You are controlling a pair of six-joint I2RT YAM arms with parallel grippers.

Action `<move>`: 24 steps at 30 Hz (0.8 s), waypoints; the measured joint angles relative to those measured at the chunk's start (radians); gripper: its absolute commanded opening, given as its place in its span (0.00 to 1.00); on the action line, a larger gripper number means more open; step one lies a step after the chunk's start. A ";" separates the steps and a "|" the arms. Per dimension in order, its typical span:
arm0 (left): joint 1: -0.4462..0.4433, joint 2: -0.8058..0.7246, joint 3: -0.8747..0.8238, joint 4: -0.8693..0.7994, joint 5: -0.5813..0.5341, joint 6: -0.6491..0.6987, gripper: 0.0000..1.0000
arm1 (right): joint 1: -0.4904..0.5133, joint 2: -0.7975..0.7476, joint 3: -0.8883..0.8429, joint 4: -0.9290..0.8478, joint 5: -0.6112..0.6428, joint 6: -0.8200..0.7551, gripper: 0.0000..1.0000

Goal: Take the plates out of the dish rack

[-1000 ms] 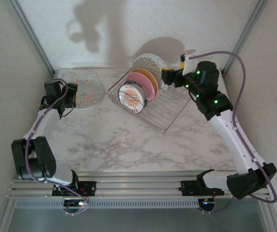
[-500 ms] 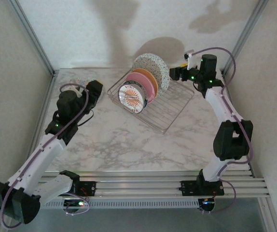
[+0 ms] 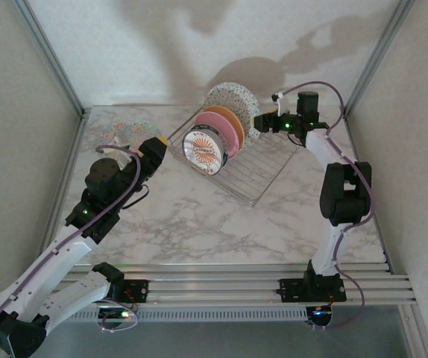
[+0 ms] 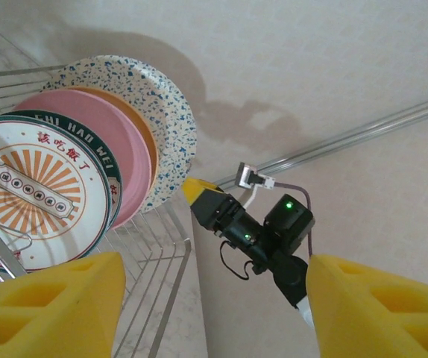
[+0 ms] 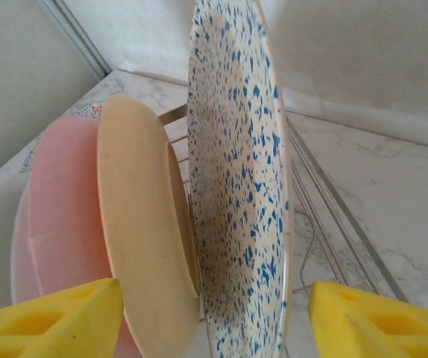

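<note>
The dish rack (image 3: pixel 268 177) stands at the back middle of the table with plates upright in it: a large speckled plate (image 3: pixel 235 99) rearmost, then an orange plate (image 3: pixel 234 123), a pink plate (image 3: pixel 221 133) and a small sunburst plate (image 3: pixel 203 149) in front. My right gripper (image 3: pixel 262 120) is at the speckled plate's right edge. In the right wrist view it (image 5: pixel 214 321) is open, and the speckled plate (image 5: pixel 236 186) stands edge-on between its yellow fingers, with the orange plate (image 5: pixel 143 246) just left of it. My left gripper (image 3: pixel 156 149) is open and empty beside the rack's left corner.
Another speckled plate (image 3: pixel 127 131) lies flat on the marble table at the back left, partly behind the left arm. The left wrist view looks across the rack wires (image 4: pixel 162 261) to the right gripper (image 4: pixel 233 218). Walls and frame posts close off the back and sides.
The left arm has swung away from the flat plate at the left toward the rack. The right gripper has moved in over the speckled plate's edge, and its fingers have narrowed.
</note>
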 measured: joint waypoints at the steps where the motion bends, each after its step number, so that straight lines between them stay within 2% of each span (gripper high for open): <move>1: -0.004 -0.002 0.000 -0.004 -0.004 0.000 0.65 | 0.004 0.013 0.007 0.002 0.000 0.001 0.65; 8: -0.023 -0.024 0.000 -0.042 -0.032 0.002 0.65 | 0.032 0.082 0.055 0.006 -0.003 0.019 0.57; 18: -0.042 -0.056 -0.002 -0.057 -0.060 -0.001 0.64 | 0.042 0.138 0.097 0.015 -0.007 0.041 0.42; 24: -0.047 -0.061 -0.002 -0.065 -0.063 -0.001 0.64 | 0.051 0.153 0.114 0.013 -0.007 0.046 0.28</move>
